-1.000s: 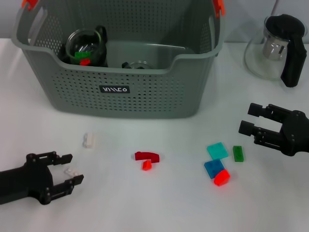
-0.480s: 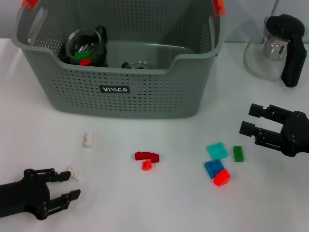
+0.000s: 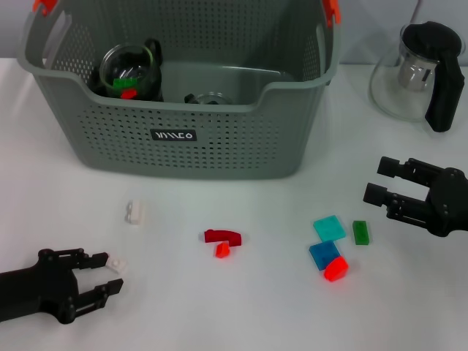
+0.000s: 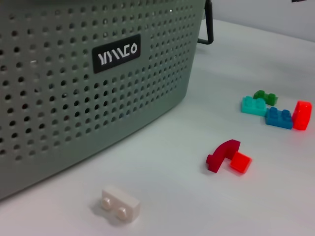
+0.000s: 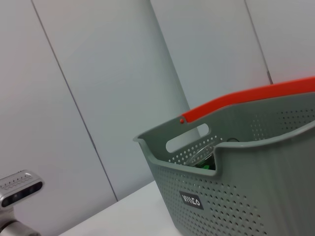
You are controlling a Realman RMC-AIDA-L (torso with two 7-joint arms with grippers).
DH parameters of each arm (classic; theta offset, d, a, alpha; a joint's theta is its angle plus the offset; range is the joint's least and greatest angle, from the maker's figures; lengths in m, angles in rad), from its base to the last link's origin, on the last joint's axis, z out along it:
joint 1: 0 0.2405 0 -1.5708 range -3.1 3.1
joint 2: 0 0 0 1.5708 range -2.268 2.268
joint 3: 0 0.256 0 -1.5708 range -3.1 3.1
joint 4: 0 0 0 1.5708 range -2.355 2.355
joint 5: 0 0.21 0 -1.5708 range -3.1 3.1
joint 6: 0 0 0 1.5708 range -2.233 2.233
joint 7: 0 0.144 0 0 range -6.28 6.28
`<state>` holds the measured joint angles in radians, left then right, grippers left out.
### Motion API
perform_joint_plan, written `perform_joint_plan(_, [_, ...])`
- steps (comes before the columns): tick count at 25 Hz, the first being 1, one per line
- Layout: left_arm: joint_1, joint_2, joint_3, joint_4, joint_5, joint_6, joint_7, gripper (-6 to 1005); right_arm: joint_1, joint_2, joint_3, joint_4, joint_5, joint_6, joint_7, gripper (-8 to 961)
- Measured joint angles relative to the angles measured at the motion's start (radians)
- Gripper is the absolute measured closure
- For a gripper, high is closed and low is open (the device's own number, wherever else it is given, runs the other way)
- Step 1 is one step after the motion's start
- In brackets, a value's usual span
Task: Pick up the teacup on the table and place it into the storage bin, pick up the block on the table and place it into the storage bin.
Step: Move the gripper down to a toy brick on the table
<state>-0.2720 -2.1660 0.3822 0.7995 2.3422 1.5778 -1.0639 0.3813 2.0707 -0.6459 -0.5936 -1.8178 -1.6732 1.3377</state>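
The grey-green storage bin (image 3: 183, 139) stands at the back centre, and its label also shows in the left wrist view (image 4: 117, 53). Inside it sits a glass teacup (image 3: 131, 72) holding green and red pieces, with a second glass piece (image 3: 208, 98) beside it. No teacup shows on the table. A small white block (image 3: 115, 265) lies at the far fingertip of my open left gripper (image 3: 104, 274), low at the front left. A second white block (image 3: 134, 213) (image 4: 120, 204) lies closer to the bin. My right gripper (image 3: 377, 180) hovers open at the right, with nothing in it.
A red arch block (image 3: 223, 236) and a small orange-red block (image 3: 221, 250) lie mid-table. Teal (image 3: 329, 227), green (image 3: 360, 232), blue (image 3: 323, 254) and red (image 3: 336, 268) blocks cluster front right. A glass teapot (image 3: 413, 73) with a black handle stands back right.
My left gripper drew back toward the front edge, then edged forward again. The small white block by its fingers shifted slightly to the right. The right arm has not moved.
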Motion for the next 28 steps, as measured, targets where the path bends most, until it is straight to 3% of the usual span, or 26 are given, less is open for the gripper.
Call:
perform_joint_plan(17, [-0.051, 0.0, 0.009, -0.032, 0.012, -0.054, -0.017, 493, 0.0, 0.0, -0.002, 0.0, 0.0, -0.001, 0.0, 192])
perform_joint_plan(24, [-0.04, 0.004, -0.029, -0.008, -0.019, -0.018, 0.041, 492, -0.003, 0.0, 0.001, 0.0, 0.0, -0.001, 0.0, 192])
perform_joint_plan(28, [-0.054, 0.0, -0.01, -0.022, -0.015, -0.074, 0.059, 492, 0.002, 0.0, 0.001, 0.0, 0.0, -0.001, 0.0, 192])
